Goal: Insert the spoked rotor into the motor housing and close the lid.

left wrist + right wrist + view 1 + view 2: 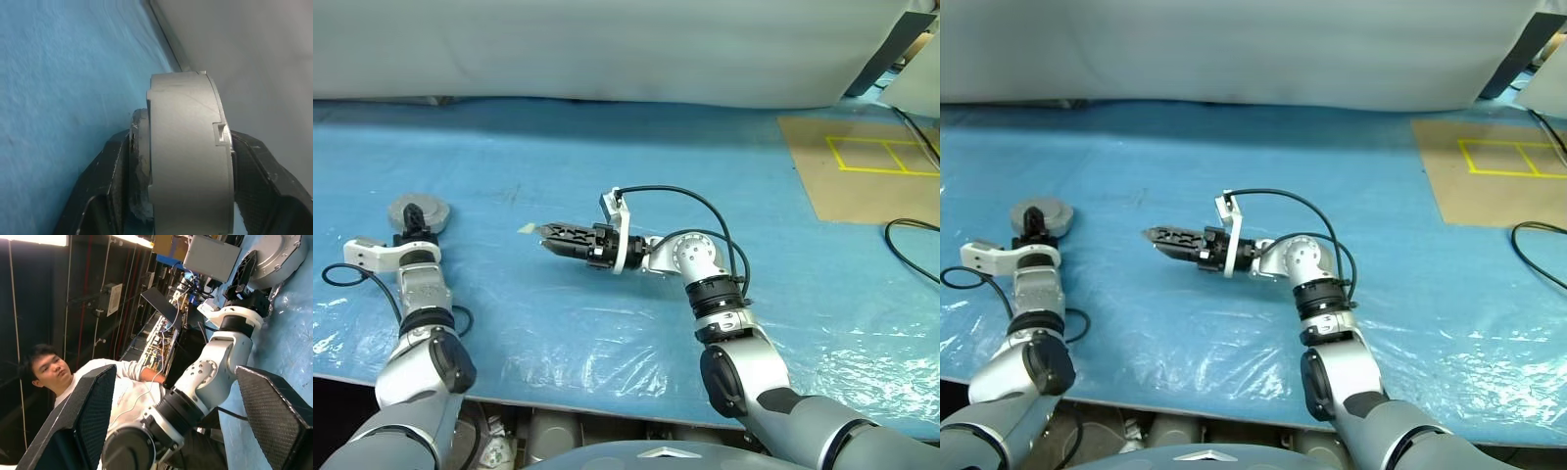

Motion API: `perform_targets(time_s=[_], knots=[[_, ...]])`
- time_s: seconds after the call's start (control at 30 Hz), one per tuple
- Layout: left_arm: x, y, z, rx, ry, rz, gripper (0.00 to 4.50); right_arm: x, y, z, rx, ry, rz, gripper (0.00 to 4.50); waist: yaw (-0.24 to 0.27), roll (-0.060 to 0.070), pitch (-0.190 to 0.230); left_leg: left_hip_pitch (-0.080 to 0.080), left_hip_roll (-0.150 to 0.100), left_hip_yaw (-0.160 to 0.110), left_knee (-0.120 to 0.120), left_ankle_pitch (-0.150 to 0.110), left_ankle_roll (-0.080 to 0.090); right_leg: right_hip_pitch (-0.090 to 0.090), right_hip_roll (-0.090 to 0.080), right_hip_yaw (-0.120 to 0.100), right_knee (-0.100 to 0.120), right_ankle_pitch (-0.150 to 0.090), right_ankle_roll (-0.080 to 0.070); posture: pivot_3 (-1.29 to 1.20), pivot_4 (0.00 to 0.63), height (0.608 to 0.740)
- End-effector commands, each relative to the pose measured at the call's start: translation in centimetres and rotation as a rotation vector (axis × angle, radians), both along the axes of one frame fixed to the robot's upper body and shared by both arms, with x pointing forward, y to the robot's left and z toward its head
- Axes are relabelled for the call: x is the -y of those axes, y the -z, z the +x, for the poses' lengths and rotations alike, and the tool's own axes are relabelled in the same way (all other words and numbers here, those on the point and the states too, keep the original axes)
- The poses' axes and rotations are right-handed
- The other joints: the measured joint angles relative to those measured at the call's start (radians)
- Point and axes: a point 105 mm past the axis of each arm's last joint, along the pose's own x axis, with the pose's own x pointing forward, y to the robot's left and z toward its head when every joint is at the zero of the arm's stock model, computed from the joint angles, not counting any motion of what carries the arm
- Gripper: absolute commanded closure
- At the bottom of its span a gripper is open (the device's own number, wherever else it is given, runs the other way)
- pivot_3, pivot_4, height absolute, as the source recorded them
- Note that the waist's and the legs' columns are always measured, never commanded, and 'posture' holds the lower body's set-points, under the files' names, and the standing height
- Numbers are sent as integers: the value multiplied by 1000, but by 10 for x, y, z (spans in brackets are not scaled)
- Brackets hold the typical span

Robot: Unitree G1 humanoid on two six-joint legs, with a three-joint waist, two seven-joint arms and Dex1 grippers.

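Left gripper (411, 217) around round grey motor housing (186, 147)

bare blue table (607, 157) apparently lies open between both arms.

Left gripper (412, 217) clamped, right gripper (551, 235) agape (pointing left).
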Motion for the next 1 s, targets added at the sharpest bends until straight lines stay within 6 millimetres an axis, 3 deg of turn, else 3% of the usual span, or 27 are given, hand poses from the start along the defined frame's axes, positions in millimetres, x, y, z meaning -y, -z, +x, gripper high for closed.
perform_targets(time_s=[0.03, 0.13, 0.37, 0.6, 0.7, 0.8, 1.0], knots=[[-18, -1, -9, -41, -66, 25, 1846, -7, -15, -6, 30, -16, 69, 405, 0, 0, 0, 1, 0, 0, 0, 0, 0, 0, 0, 0, 0, 0, 0, 0, 150, 740], [-22, -1, -10, -54, -82, 20, 1846, -7, -15, -5, 39, -8, 69, 405, -1, 0, 0, 1, 0, 0, 0, 0, 0, 0, 0, 1, 1, 0, 0, 0, 150, 740], [-41, 4, -26, -79, -182, -22, 57, -13, -9, 3, 48, 42, 39, 377, -6, 1, 0, 2, 0, 1, -1, 0, 0, 0, -1, 2, 1, 0, 0, 0, 150, 740], [-64, -24, -50, 37, -311, 97, 57, -11, -10, 12, 77, 104, 40, 377, -17, 1, 0, 1, 0, 1, -2, 0, -1, -1, -1, 1, 1, 0, -1, 0, 150, 740], [-67, -37, -62, 45, -339, 229, 57, -14, 2, 28, 227, 246, -83, 377, -15, 1, 0, -2, 0, 1, -2, 0, -1, -3, -1, 1, 1, 0, -1, 0, 150, 740], [-49, -46, -66, 19, -241, 440, 57, -18, 12, 40, 426, 363, -188, 377, -16, 1, 0, -2, 1, 1, -2, 0, -1, -3, -2, 1, 1, 0, -1, 0, 150, 740], [35, -50, -69, 26, 171, 764, 57, -11, -1, 45, 862, 525, -214, 377, -19, -3, 2, -3, -3, 1, -2, 0, -1, -3, -11, -2, 1, 0, 0, 0, 150, 740]])
